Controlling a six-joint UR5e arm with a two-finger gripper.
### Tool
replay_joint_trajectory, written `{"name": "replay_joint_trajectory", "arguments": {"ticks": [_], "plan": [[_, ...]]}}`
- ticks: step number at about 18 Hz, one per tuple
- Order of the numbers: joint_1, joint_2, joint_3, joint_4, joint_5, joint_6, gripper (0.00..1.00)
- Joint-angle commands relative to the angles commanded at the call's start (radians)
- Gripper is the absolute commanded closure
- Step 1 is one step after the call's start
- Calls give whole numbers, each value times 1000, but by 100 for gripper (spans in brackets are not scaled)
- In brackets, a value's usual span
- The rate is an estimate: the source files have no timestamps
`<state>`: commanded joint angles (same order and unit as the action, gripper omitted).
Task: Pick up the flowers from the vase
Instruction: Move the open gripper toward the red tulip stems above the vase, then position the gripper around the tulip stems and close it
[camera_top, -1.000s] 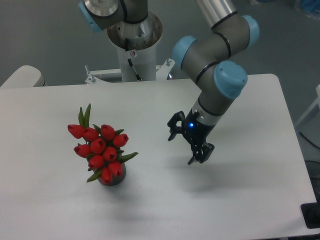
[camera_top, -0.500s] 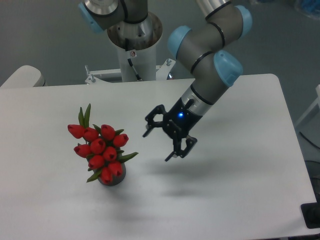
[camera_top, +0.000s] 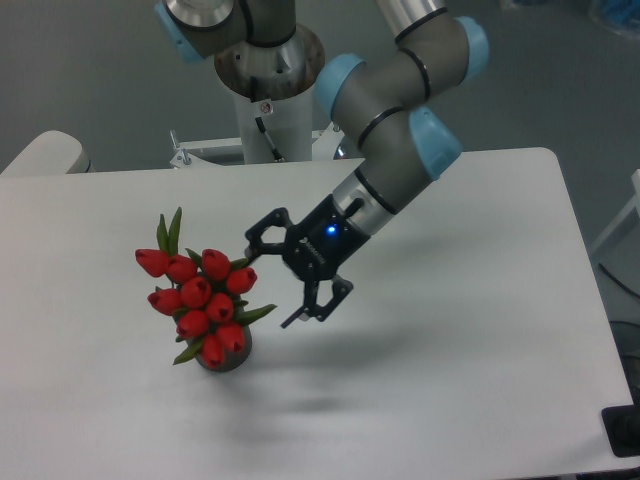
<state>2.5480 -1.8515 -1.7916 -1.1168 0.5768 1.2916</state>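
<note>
The camera looks down on a white table (camera_top: 470, 400). Nearest, at the front left, stands the vase (camera_top: 224, 358), dark and mostly hidden under its load. The flowers (camera_top: 197, 293) sit in it: red buds bunched and leaning up and to the left, with green leaves poking out at the top left and at the lower sides, the bunch spreading wider than the vase. Just to their right hangs the gripper (camera_top: 270, 286), black, its two fingers spread wide and holding nothing. The upper finger (camera_top: 258, 235) ends near the rightmost bud, though contact cannot be told, and the lower finger (camera_top: 305, 312) points down toward the table, right of a leaf. A blue light glows on the gripper body. Behind it the grey arm (camera_top: 395, 150) with light blue joint caps rises to the upper right. Farthest back, the arm's base column (camera_top: 268, 90) stands beyond the table's rear edge.
</note>
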Motion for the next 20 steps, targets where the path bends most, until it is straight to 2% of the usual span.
{"name": "replay_joint_trajectory", "arguments": {"ticks": [9,20], "plan": [[-44,-2,-31,9,-61,2,0],[-61,-3,-49,15,-147,12,0]]}}
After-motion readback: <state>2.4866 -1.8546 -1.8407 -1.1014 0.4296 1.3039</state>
